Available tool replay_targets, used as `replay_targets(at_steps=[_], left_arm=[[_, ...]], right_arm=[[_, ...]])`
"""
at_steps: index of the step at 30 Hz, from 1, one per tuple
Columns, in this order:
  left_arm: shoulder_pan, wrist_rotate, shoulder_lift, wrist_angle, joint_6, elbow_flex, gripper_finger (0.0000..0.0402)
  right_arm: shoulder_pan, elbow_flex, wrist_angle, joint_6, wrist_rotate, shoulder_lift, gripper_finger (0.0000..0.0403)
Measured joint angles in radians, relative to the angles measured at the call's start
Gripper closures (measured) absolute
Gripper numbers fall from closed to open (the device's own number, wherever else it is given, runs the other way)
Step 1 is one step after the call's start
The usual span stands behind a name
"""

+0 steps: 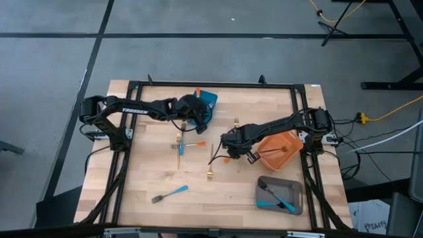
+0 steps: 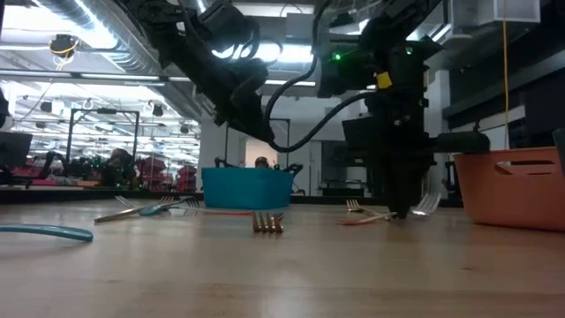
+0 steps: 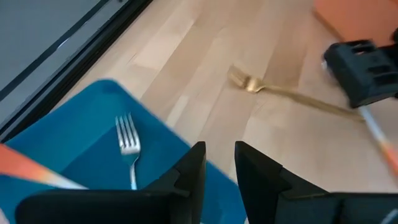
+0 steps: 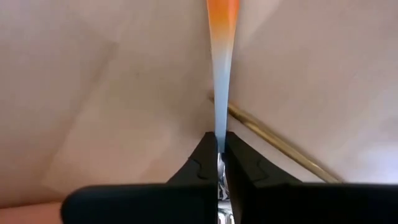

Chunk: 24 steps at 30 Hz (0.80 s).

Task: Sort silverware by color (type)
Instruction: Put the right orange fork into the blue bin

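Observation:
My right gripper (image 1: 231,151) points down at mid table, shut on an orange-handled fork (image 4: 222,37). A gold fork (image 4: 280,144) lies on the wood under that fork. My left gripper (image 3: 217,163) hovers open over the rim of the blue container (image 3: 81,137), with nothing between its fingers. In the container lie a fork (image 3: 128,142), tines up, and an orange handle (image 3: 31,167). Loose forks lie on the table: an orange-handled one (image 1: 193,143), a blue-handled one (image 1: 170,193) and a gold one (image 1: 211,164). My right gripper pinches the fork's slim metal neck (image 4: 219,142) between its two fingers, from above, pointing down. The orange handle end (image 4: 222,12) runs straight away from the fingers. In the low view the fork (image 2: 371,217) lies about level at the table top; I cannot tell whether it is lifted clear.
The orange container (image 1: 281,149) stands just right of my right gripper. The grey container (image 1: 281,195) at the near right holds a blue-handled fork. Another fork (image 1: 180,151) lies left of centre. Bare wood shows at the near left and near middle.

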State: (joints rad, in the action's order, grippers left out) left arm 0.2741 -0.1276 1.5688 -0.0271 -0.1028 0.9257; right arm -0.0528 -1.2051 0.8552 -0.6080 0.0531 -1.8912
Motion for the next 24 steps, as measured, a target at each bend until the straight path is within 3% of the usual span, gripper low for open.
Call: replay_targets(at_steps=[7,15,24], left_arm=[[0.0,0.022,0.0,-0.032,0.0,0.062,0.0321],[0.013,0.021,0.0,-0.267,0.012,0.186,0.0321],[-0.006,0.018,0.0,-0.578,0.182,0.321,0.0321]], right_arm=[[0.0,-0.075,0.042,0.0,0.06,0.001,0.0401],[0.0,-0.149,0.101,-0.003,0.079,0.003,0.0401],[0.0,-0.253,0.233,-0.007,0.296,0.005,0.0402]])
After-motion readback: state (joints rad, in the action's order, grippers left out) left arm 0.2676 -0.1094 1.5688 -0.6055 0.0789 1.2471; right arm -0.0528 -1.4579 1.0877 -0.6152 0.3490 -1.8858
